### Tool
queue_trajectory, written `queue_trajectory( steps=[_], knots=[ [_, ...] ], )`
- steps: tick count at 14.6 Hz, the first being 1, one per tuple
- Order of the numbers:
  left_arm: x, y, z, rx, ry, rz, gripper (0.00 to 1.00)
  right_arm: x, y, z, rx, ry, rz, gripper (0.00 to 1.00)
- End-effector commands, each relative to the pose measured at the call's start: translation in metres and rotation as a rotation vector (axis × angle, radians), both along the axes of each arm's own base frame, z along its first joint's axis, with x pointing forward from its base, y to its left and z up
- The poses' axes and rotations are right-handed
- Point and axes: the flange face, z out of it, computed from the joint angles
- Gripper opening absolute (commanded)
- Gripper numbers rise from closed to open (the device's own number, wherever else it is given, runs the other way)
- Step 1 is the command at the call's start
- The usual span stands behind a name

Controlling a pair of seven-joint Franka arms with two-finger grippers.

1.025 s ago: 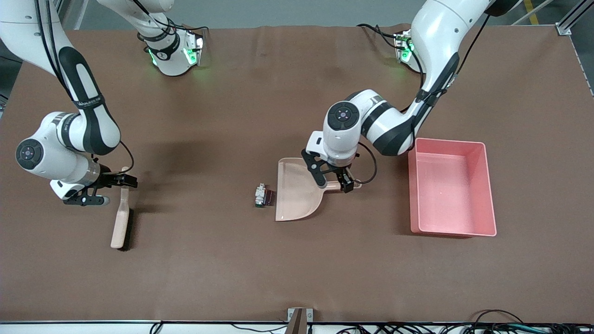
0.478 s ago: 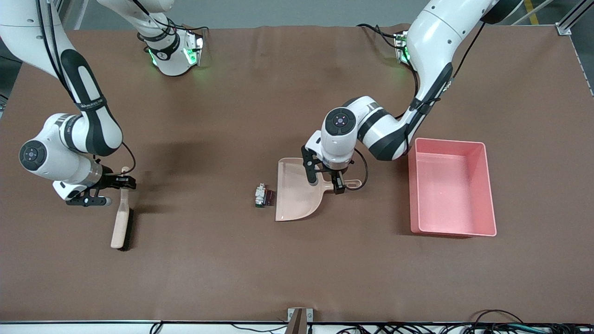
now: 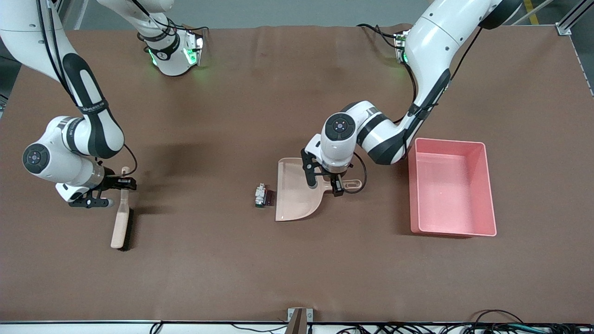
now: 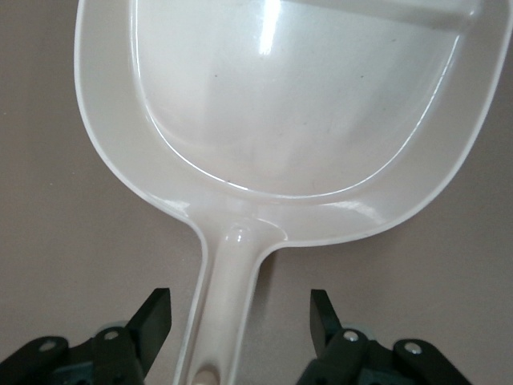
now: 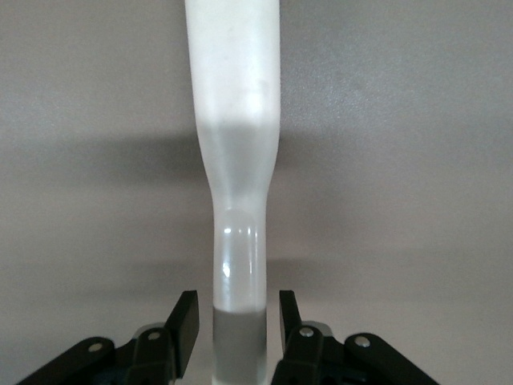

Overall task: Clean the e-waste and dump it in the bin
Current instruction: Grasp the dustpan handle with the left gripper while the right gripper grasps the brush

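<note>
The e-waste (image 3: 261, 195), a tiny white-grey piece with a green tip beside a dark block, lies on the table just off the flat lip of the beige dustpan (image 3: 297, 195). My left gripper (image 3: 324, 186) hangs low over the dustpan's handle (image 4: 228, 305), open, a finger on each side with clear gaps. The pink bin (image 3: 448, 190) stands toward the left arm's end of the table. My right gripper (image 3: 118, 192) straddles the thin handle of the brush (image 3: 121, 218). In the right wrist view the fingers (image 5: 186, 317) stand close to the handle (image 5: 236, 120) with slim gaps, open.
Brown mat (image 3: 278, 269) covers the whole table. Both robot bases (image 3: 174, 53) sit along the edge farthest from the front camera. A small bracket (image 3: 299, 317) and cables line the nearest edge.
The right gripper's fingers have drawn in close around the brush handle. The left gripper has come down over the dustpan handle and narrowed a little.
</note>
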Motion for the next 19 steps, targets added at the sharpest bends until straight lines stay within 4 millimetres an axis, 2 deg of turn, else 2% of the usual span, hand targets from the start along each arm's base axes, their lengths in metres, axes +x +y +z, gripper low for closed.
queue_trajectory(
  steps=[1,3,5,7,11,16,19],
  knots=[
    [0.000,-0.014,-0.005,0.009,-0.016,-0.040,0.78,0.012,-0.003,0.006,0.012,0.021,-0.006,0.47],
    [-0.001,-0.017,-0.008,0.014,-0.014,-0.044,0.78,0.020,-0.004,0.013,0.018,0.045,-0.004,0.47],
    [-0.003,-0.021,-0.011,0.021,-0.012,-0.049,0.78,0.023,-0.006,0.011,0.022,0.071,-0.008,0.47],
    [0.002,-0.014,-0.014,0.035,-0.013,-0.040,0.77,0.023,-0.006,0.010,0.024,0.073,-0.009,0.46],
    [0.001,-0.015,-0.022,0.072,-0.037,-0.072,0.76,0.027,-0.006,0.007,0.022,0.070,-0.006,0.41],
    [0.001,-0.020,-0.019,0.066,-0.045,-0.077,0.71,0.033,-0.005,0.010,0.022,0.060,-0.004,0.39],
    [0.000,-0.021,-0.019,0.067,-0.046,-0.079,0.69,0.033,-0.006,0.009,0.022,0.062,-0.004,0.33]
  ],
)
